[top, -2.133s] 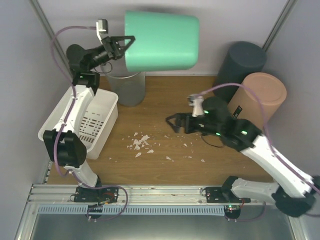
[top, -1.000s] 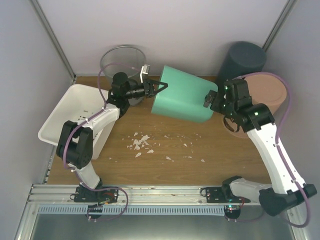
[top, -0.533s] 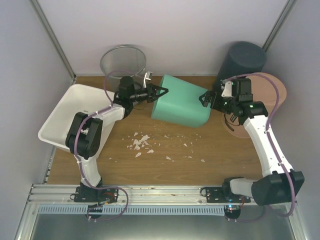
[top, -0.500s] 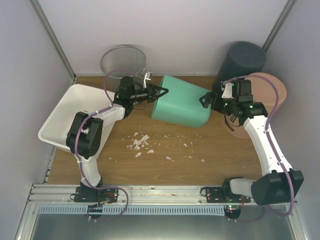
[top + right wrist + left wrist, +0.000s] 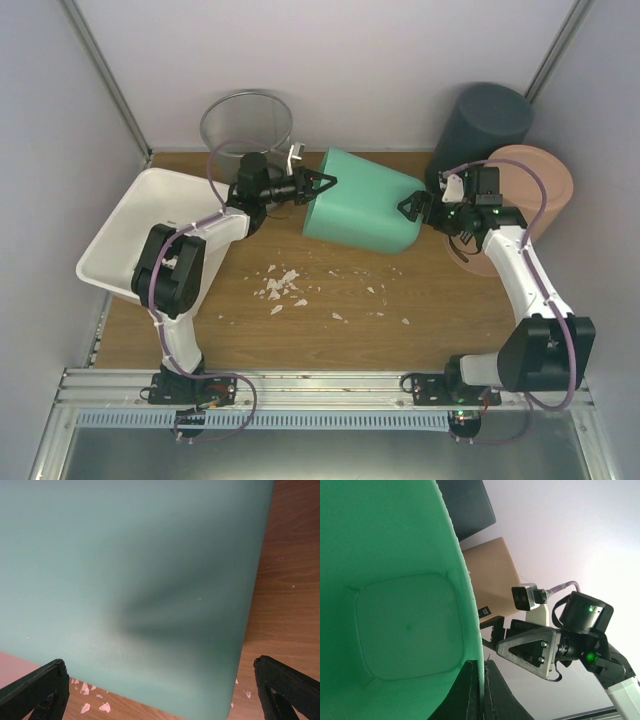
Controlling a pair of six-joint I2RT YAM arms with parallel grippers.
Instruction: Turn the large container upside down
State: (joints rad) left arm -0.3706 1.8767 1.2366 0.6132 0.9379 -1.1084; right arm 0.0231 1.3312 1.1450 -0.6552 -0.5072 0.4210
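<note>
Out beyond the left pincer's wrist, on its arm's outer side, a white basket (image 5: 118, 238) sits, and a wire bin (image 5: 247, 121) stands just behind that wrist; neither has a part in this step. The left pincer (image 5: 322, 184) is narrow, clamped on the rim of the green container (image 5: 365, 200). Its wrist view looks straight into the hollow, with one finger inside the wall and one outside. That edge grip is probably chosen because the body is far too broad to span, and a pinch at the lip gives a pivot for turning. The container hangs on its side, stretching away from this pincer, mouth at the fingers and closed base at the far end, so the flip looks roughly half done. Whether its lower edge touches the table (image 5: 330, 340) I cannot tell. Paper scraps (image 5: 283, 285) lie below and nearer the arm bases. At the base end the right pincer (image 5: 408, 206) stands wide, fingers (image 5: 35, 690) spread over the upper side wall near the flat bottom and gripping nothing, seemingly there to steady or push the base. Behind this pincer stand a dark bin (image 5: 485, 120) and a tan bin (image 5: 545, 175), close enough to crowd its wrist.
</note>
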